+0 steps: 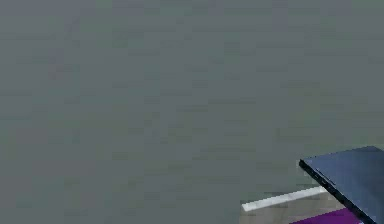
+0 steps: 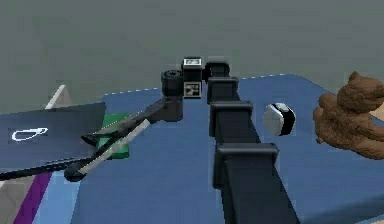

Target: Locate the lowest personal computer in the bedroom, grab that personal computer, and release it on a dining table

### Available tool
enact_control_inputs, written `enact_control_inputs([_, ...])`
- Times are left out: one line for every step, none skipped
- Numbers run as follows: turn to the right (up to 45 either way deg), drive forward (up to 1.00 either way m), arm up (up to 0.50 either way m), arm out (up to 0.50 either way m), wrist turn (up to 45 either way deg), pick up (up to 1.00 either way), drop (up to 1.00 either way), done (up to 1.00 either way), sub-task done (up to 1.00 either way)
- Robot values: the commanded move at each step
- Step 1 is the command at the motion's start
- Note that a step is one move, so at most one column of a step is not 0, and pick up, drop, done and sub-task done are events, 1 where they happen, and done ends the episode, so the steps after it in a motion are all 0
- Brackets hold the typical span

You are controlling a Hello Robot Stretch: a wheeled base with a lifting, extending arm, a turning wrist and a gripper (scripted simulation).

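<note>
A dark, flat closed laptop (image 2: 40, 135) with a white mark on its lid is held above a blue surface (image 2: 330, 185) at the arm side view's left. Its corner also juts into the forward view as a dark blue slab (image 1: 350, 172) at the lower right. The arm rises from the bottom edge, and the gripper (image 2: 85, 160) reaches down-left with its thin fingers (image 2: 120, 135) at the laptop's near edge. It holds the laptop.
A small green thing (image 2: 127, 143) lies under the fingers beside the laptop. A white and black rounded object (image 2: 281, 118) and a brown plush toy (image 2: 352, 112) sit right of the arm. A grey wall (image 1: 150, 90) stands close ahead.
</note>
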Motion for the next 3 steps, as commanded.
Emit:
enact_control_inputs([0.0, 0.0, 0.0, 0.0, -30.0, 0.0, 0.0, 0.0, 0.0])
enact_control_inputs([0.0, 0.0, 0.0, -0.24, 0.0, 0.0, 0.0, 0.0, 0.0])
enact_control_inputs([-45.0, 0.0, 0.0, 0.0, 0.0, 0.0, 0.0, 0.0, 0.0])
